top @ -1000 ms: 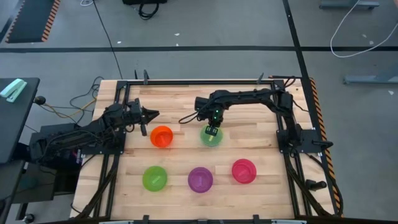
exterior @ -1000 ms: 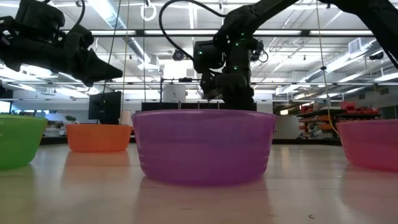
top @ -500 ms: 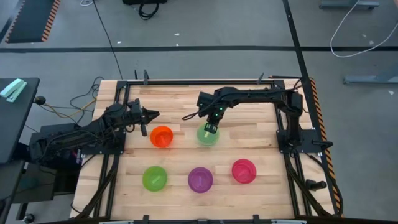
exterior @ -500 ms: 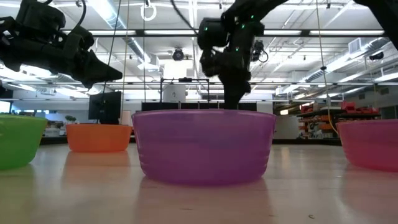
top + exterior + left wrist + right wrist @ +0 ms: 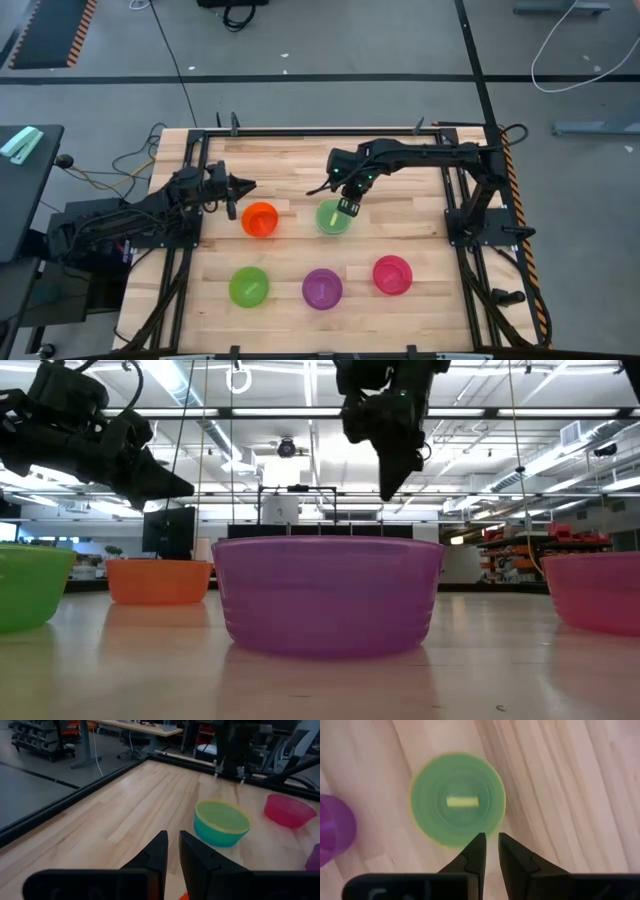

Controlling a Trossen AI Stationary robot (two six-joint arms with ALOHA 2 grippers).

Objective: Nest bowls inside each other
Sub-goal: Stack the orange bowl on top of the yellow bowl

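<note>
The right end effector [image 5: 346, 206] hung above the nested bowl stack [image 5: 332, 217] mid-desk [image 5: 400, 230], fingers slightly parted, grasping nothing. The left end effector [image 5: 246, 184], likewise empty, waited near the orange bowl [image 5: 260, 219]. Next probably calls for fetching another bowl.

Six bowls show, all upright, two of them nested. The orange bowl [image 5: 260, 219] sits in the far row beside a nested stack [image 5: 333, 217], yellow inside blue. Nearer lie a green bowl [image 5: 249, 286], a purple bowl [image 5: 322, 288] and a pink-red bowl [image 5: 392, 274].
</note>
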